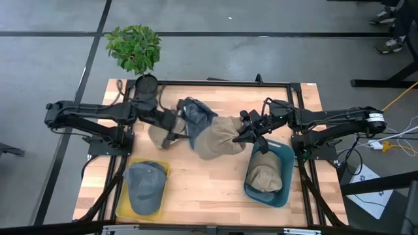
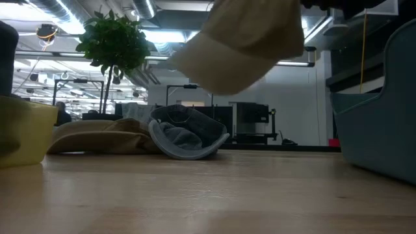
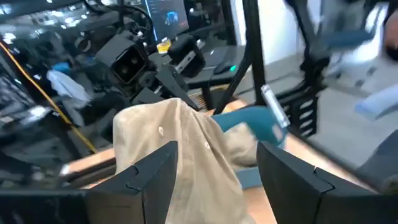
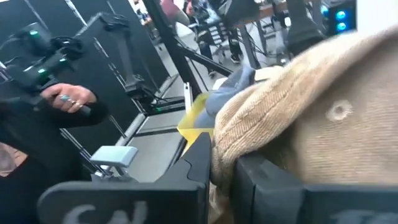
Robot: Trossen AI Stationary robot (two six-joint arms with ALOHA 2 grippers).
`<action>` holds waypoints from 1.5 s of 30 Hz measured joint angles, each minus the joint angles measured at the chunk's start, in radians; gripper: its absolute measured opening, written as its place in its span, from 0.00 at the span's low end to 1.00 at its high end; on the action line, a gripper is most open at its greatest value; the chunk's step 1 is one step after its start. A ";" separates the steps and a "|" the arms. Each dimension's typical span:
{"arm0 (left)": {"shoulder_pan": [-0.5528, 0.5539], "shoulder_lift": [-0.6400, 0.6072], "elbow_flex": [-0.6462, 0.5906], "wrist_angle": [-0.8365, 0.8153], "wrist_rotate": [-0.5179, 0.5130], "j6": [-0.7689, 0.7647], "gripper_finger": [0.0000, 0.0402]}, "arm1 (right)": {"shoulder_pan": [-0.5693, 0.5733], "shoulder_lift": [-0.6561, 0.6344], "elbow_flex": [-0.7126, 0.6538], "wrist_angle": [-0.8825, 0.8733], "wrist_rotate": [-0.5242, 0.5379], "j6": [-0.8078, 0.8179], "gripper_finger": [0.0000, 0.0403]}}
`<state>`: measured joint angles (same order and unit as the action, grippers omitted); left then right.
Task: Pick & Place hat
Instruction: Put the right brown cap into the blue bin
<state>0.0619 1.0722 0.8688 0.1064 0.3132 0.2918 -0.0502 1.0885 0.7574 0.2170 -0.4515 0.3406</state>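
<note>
**Tan hat aloft, bound for the left gripper**

The right gripper (image 1: 250, 135) has its two fingers pinched on the edge of the tan hat (image 1: 219, 138); in the right wrist view the corduroy cloth is squeezed between the dark fingers (image 4: 199, 163), so the hold looks firm. The hat hangs clear of the wood, as the low view shows it floating above the table (image 2: 208, 195) with nothing under it; from above it sits mid-table, just beside the teal bin (image 1: 287, 171), which already holds another tan hat (image 1: 264, 176).

The left gripper (image 1: 171, 128) hangs half open and empty near the middle of the table; between its fingers the left wrist view looks straight at the raised hat. Beside it lie a grey-blue hat (image 1: 198, 116) and a tan one (image 1: 157, 136) still on the table; a grey hat (image 1: 145, 186) rests in the yellow bin (image 1: 125, 207) at the near left.

The step in hand seems to be the carry; the lift is done, the placing is not. The next move probably calls for closing the left gripper on the raised hat too.
</note>
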 joint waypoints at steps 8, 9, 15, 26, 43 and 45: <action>-0.048 0.163 0.000 0.114 -0.113 0.139 0.52 | 0.000 0.004 0.000 -0.030 0.040 -0.023 0.08; -0.050 0.181 0.000 0.133 -0.113 0.155 0.52 | 0.000 0.004 0.000 -0.032 0.041 -0.035 0.08; -0.069 0.272 0.000 0.297 -0.241 0.276 0.52 | 0.000 0.004 0.000 -0.044 0.040 -0.045 0.09; -0.039 0.353 0.078 0.237 -0.185 0.165 0.50 | 0.001 0.066 0.001 -0.109 0.025 -0.054 0.08; -0.019 0.513 0.180 0.077 -0.150 0.129 0.48 | 0.040 0.173 0.067 -0.149 -0.096 -0.220 0.10; -0.022 0.514 0.180 0.073 -0.148 0.145 0.47 | 0.042 0.173 0.070 -0.157 -0.095 -0.225 0.09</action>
<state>0.0401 1.5860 1.0485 0.1797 0.1652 0.4372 -0.0082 1.2617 0.8276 0.0598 -0.5468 0.1159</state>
